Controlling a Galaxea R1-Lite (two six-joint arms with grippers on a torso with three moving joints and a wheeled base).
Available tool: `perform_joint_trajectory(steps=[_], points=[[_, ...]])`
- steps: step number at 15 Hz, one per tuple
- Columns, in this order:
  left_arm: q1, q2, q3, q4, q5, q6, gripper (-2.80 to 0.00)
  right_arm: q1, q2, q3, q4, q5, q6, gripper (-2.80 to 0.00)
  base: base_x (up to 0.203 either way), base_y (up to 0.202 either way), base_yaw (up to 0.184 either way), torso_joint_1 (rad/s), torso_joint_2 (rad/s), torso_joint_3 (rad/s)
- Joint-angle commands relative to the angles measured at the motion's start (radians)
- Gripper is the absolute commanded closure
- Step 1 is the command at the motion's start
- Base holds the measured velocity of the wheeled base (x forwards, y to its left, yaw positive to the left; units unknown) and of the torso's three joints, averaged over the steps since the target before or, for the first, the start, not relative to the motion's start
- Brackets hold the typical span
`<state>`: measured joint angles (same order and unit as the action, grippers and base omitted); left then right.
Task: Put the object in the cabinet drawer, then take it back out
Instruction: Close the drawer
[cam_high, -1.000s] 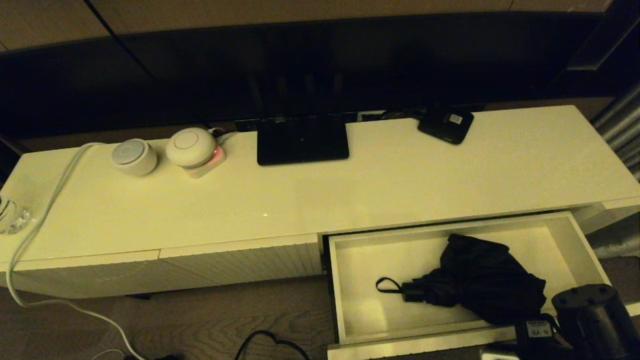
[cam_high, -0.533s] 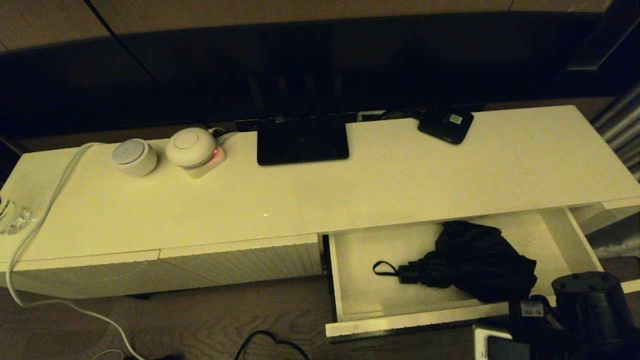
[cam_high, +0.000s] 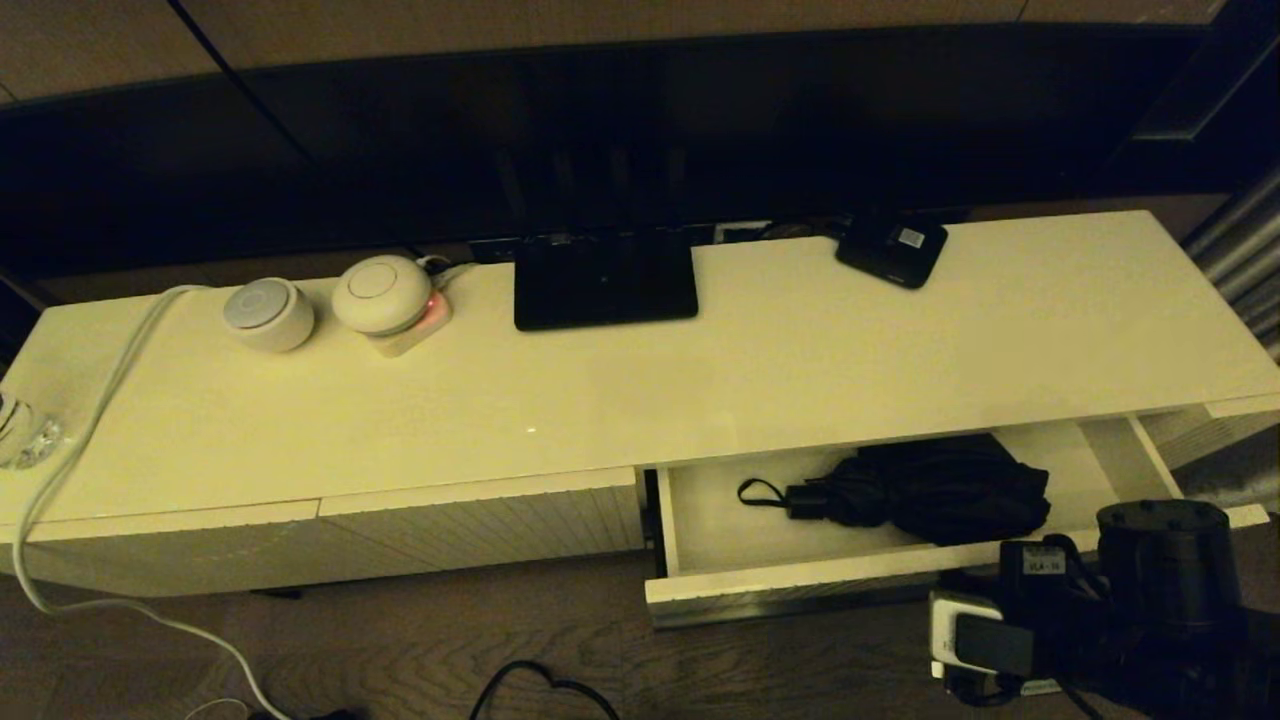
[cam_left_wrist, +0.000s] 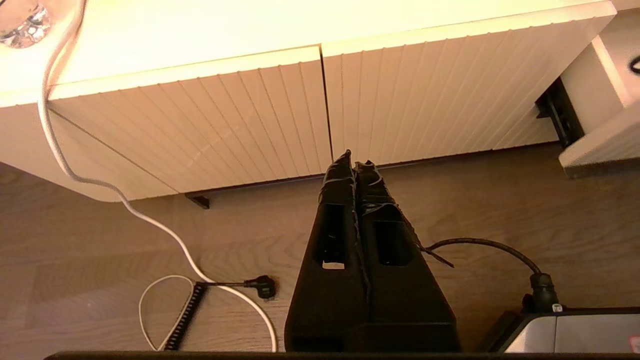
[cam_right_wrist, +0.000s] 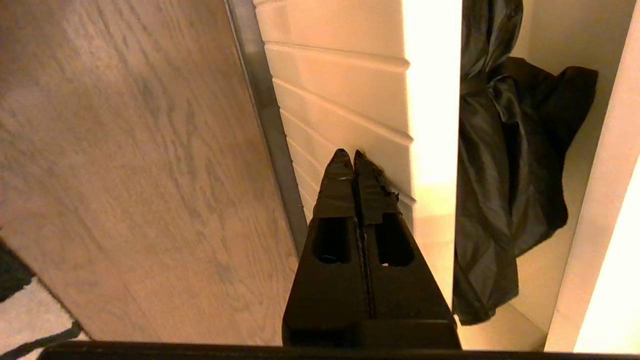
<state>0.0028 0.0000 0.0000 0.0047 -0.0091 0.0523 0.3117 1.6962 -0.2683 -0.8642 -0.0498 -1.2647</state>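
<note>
My right end effector (cam_right_wrist: 354, 156), tips pressed together and empty, pushes the ribbed front of the cabinet drawer (cam_high: 800, 588), now slid roughly halfway shut since a second ago. Beyond my tips, the umbrella (cam_high: 930, 488) lies inside: stowing nearly complete. My left end effector (cam_left_wrist: 354, 159) hangs idle, closed.
</note>
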Motion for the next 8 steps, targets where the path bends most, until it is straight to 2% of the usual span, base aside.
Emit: perform_joint_trajectory(steps=[1, 8], points=[[0.0, 0.0, 0.003, 0.0, 0.0, 0.001, 0.0, -0.014, 0.025, -0.043, -0.002, 0.009, -0.007, 0.0, 0.0, 0.0, 0.0, 0.0, 0.0, 0.0], [0.0, 0.0, 0.003, 0.0, 0.0, 0.001, 0.0, -0.053, 0.05, -0.134, -0.004, 0.042, -0.008, 0.0, 0.0, 0.0, 0.0, 0.0, 0.0, 0.0]])
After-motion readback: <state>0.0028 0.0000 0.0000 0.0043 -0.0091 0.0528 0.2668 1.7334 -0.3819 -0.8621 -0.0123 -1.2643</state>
